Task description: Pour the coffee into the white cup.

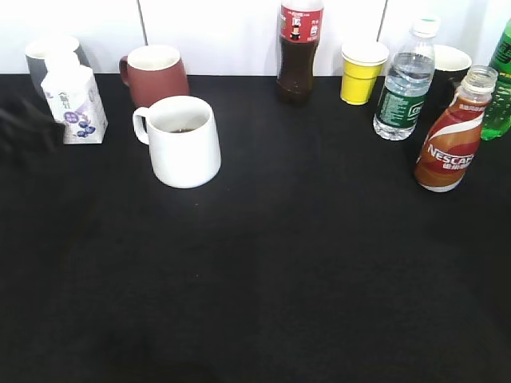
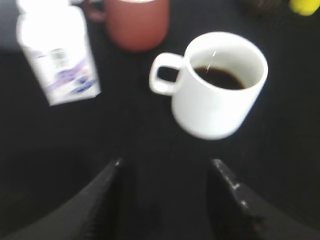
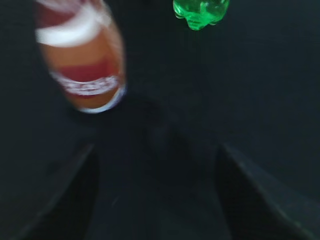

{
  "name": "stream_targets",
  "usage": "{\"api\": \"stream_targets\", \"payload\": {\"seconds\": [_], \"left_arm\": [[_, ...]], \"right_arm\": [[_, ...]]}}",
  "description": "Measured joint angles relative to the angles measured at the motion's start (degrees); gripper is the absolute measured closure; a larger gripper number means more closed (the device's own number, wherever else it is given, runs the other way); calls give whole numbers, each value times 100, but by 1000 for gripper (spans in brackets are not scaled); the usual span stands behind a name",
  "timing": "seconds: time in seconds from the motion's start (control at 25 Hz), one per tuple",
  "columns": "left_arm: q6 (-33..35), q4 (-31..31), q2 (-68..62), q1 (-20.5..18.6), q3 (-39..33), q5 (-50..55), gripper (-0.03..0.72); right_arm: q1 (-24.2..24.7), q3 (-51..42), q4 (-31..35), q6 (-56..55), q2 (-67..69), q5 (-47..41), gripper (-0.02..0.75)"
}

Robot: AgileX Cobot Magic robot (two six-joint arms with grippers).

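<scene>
The white cup (image 1: 185, 142) stands on the black table at the left, handle to the left, with a little dark liquid in it. It also shows in the left wrist view (image 2: 220, 95). The Nescafe coffee bottle (image 1: 451, 144) stands uncapped at the right edge, and it shows blurred in the right wrist view (image 3: 82, 55). My left gripper (image 2: 166, 167) is open and empty, in front of the cup and apart from it; in the exterior view it is a dark blur (image 1: 24, 128) at the left edge. My right gripper (image 3: 157, 150) is open and empty, near the bottle and apart from it.
A milk carton (image 1: 76, 104), a grey cup (image 1: 48, 56) and a dark red mug (image 1: 156, 73) stand behind the white cup. A cola bottle (image 1: 299, 48), yellow paper cup (image 1: 362, 73), water bottle (image 1: 406, 84) and green bottle (image 1: 499, 88) line the back right.
</scene>
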State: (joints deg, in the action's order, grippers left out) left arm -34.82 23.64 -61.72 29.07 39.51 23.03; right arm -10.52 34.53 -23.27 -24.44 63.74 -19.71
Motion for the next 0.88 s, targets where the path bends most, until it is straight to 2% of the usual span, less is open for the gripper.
{"api": "stream_targets", "payload": {"seconds": [0.08,0.16,0.2,0.32,0.4,0.44,0.56,0.64,0.72,0.88], "left_arm": [[6,-34,378,371,674,1222,287],[280,-137,1079,675,871,2012,287],[627,-424,1641,744,875,2408,287],[1842,-1300,2745,763,882,3609,287],[2271,-1524,3532,763,689,4291,287],[2412,-1599,3973,763,368,4450,287],[2667,-2028,5077,763,-416,4636,287],[2684,-2029,5504,763,-681,4603,287],[2684,-2018,5621,763,-728,4468,287],[2684,-2012,5639,763,-972,3862,290]], "right_arm": [[-758,810,786,838,-318,-1321,206],[-1436,1221,1187,1149,-965,-2033,205],[-1581,1247,1276,1179,-1398,-2336,205],[-1595,1258,1415,1252,-2939,-3592,205],[-1606,1186,1464,1290,-3908,-4617,205],[-1606,1015,1464,1290,-4415,-4856,205],[-1606,259,1452,1296,-5822,-4974,206],[-1606,-168,1440,1302,-6374,-4995,206],[-1606,-291,1445,1309,-6404,-4950,206],[-1606,-520,1463,1313,-6411,-4177,206]]}}
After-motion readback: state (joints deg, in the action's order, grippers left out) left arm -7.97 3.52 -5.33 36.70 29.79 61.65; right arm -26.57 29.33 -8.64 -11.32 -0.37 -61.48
